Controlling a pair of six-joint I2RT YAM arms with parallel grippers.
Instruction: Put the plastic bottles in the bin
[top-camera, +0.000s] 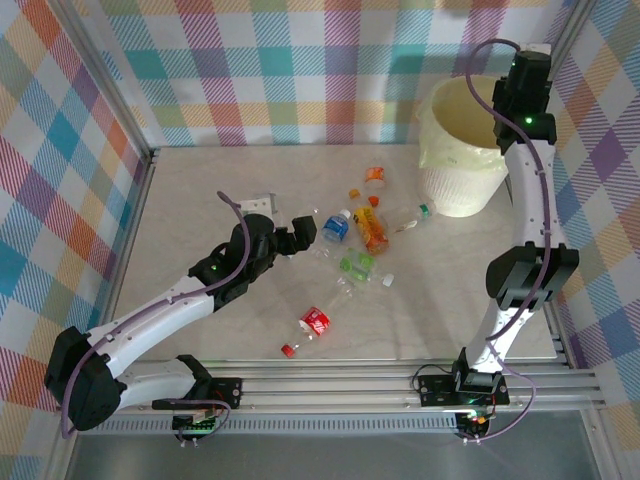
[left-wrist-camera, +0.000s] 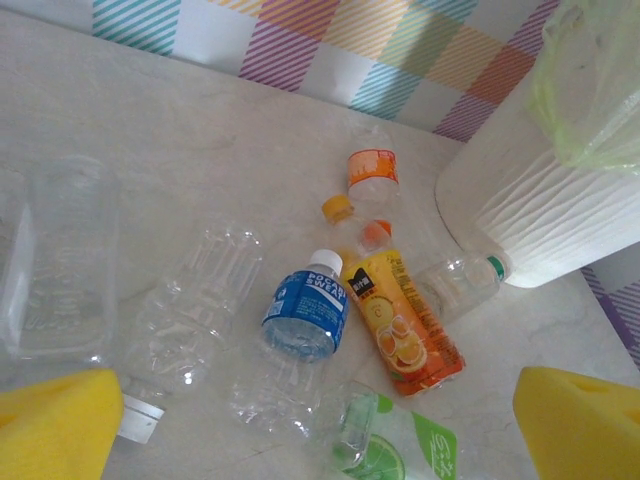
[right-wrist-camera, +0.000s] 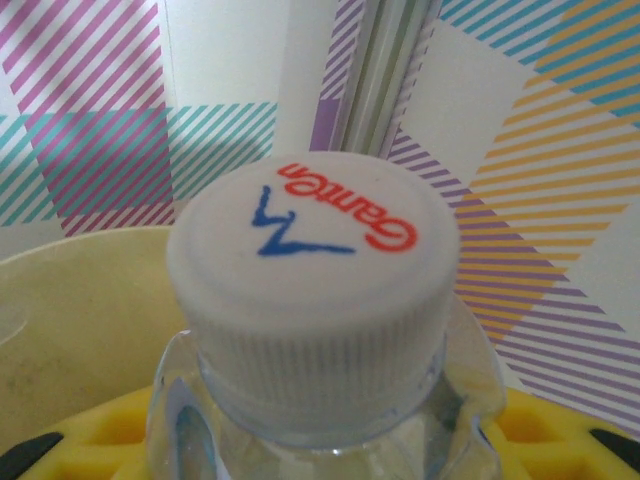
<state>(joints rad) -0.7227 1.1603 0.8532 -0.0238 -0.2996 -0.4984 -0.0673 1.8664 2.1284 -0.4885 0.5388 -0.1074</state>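
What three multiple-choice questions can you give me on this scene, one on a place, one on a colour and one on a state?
1. Where on the table does the bin stand?
A. far right corner
B. near left corner
C. middle

2. What colour is the cap of the bottle in the right gripper?
A. red
B. green
C. white

3. How is the left gripper?
A. shut on a bottle
B. open
C. shut on nothing

Answers:
1 A: the top view shows it at the far right corner.
2 C: the right wrist view shows a white cap with red and blue print.
3 B: its yellow pads stand wide apart in the left wrist view, gripping nothing.
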